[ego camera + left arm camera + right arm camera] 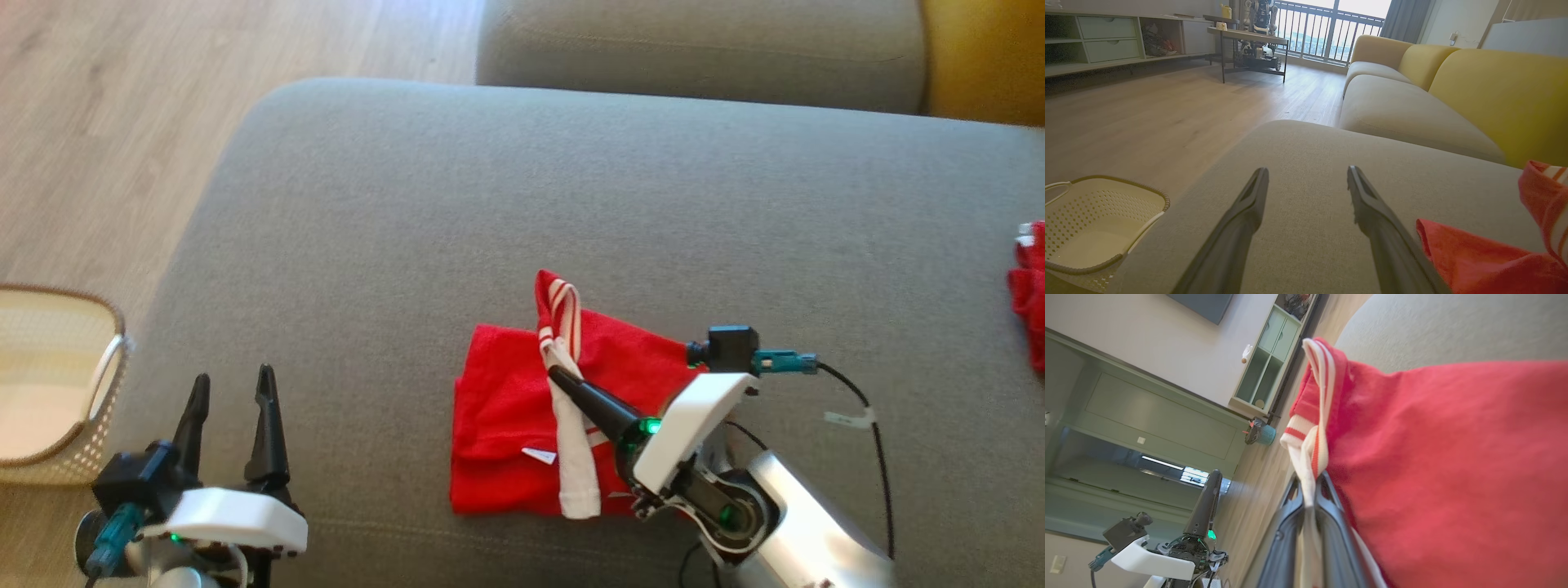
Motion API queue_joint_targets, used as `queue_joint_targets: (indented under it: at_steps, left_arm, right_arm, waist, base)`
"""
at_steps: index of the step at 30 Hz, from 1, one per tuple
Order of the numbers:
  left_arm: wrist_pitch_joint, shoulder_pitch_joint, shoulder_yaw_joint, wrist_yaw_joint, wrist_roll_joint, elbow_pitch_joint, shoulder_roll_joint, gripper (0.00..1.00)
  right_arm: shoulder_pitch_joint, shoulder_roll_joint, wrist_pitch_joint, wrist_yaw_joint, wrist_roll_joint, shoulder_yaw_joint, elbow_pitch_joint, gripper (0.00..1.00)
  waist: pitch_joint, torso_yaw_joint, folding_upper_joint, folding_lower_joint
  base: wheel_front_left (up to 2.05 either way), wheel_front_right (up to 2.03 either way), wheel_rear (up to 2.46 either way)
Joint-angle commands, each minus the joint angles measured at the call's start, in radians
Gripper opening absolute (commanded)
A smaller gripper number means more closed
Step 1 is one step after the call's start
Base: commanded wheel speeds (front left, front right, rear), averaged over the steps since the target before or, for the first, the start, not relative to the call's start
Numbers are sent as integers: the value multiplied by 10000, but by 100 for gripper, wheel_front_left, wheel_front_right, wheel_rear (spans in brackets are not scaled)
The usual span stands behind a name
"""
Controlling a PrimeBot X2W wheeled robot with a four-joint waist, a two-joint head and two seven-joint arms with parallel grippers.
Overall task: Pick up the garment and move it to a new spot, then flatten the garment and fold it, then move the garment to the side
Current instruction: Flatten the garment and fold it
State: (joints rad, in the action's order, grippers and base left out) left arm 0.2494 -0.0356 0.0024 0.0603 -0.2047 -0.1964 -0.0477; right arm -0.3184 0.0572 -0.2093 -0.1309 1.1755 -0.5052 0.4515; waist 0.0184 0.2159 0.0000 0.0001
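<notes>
A red garment (506, 425) with a white striped band lies partly folded on the grey sofa seat (506, 204). My right gripper (557, 376) is shut on the garment's white band and holds that edge lifted above the red cloth. In the right wrist view the band (1309, 457) is pinched between the two dark fingers (1331, 522), with red cloth (1453, 465) to the right. My left gripper (233, 392) stands open over the seat's left front, well to the left of the garment. The left wrist view shows its fingers (1249, 216) apart, with red cloth (1486, 257) at the lower right.
A cream perforated basket (57, 384) stands on the wooden floor (98, 122) left of the seat. Another red cloth (1030, 286) lies at the seat's right edge. A second cushion (702, 41) and a yellow backrest (984, 57) lie behind.
</notes>
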Motion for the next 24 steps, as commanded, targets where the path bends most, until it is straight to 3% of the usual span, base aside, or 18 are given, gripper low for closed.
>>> queue_joint_targets:
  at_steps: [1,12,18,19,20,21,24]
  left_arm:
    - [124,520,246,-22,53,287,-29,100]
    - [124,673,126,-1,71,190,-27,100]
    - [124,734,77,-5,44,136,-27,100]
    - [124,742,60,-9,39,120,-27,100]
    - [124,754,42,-14,31,106,-27,100]
    - [124,770,22,-20,24,93,-27,100]
    - [124,789,11,-51,29,78,-27,100]
  right_arm:
    - [-677,-70,351,2,444,-581,71,0]
    - [-1933,-70,1692,2,2447,-2720,1961,0]
    - [-2619,-70,2426,2,4091,-3969,2705,0]
    - [-2742,-70,2576,2,4335,-4206,2819,20]
    - [-2869,-70,2723,2,4561,-4454,2907,88]
    - [-2966,-70,2819,2,4850,-4685,2920,100]
    - [-3275,-70,3194,2,5631,-5350,2898,100]
  waist:
    - [201,262,0,-1]
    - [440,778,0,-1]
    - [557,932,0,-1]
    - [572,944,0,-1]
    - [593,953,0,-1]
    - [603,963,0,-1]
    - [577,945,0,-1]
  base:
    - [0,0,0]
    - [0,0,0]
    - [0,0,0]
    - [0,0,0]
    - [0,0,0]
    - [0,0,0]
    - [0,0,0]
